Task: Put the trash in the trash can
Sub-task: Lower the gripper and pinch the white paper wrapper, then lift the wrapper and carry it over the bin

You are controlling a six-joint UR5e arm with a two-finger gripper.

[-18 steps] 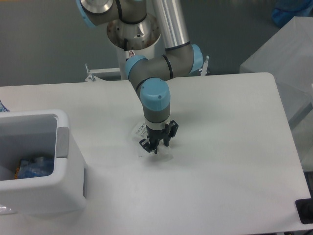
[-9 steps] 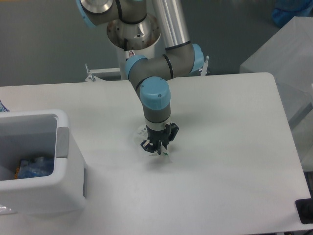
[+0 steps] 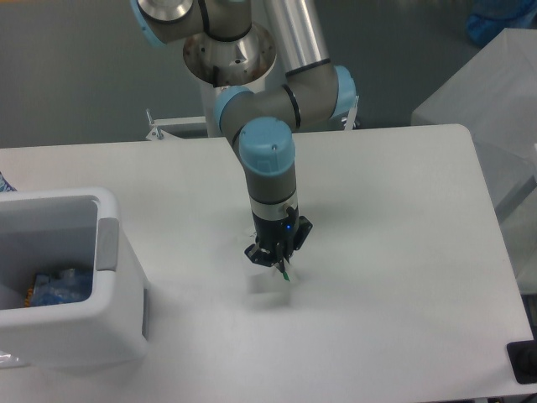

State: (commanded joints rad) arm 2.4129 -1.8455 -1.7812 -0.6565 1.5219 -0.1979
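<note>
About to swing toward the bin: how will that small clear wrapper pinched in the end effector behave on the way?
The small flat clear wrapper hangs thin below the end effector, so it is probably very light and floppy. It may flutter during a fast swing. Only a small part seems pinched, so it could slip free before reaching the white boxy plastic trash can.

A smooth, matt white tabletop carries a white plastic trash can with a thick, softly glossy rim. The arm's tube is polished metal, its joint caps glossy blue plastic. The black pincer nips a thin clear wrapper.
</note>
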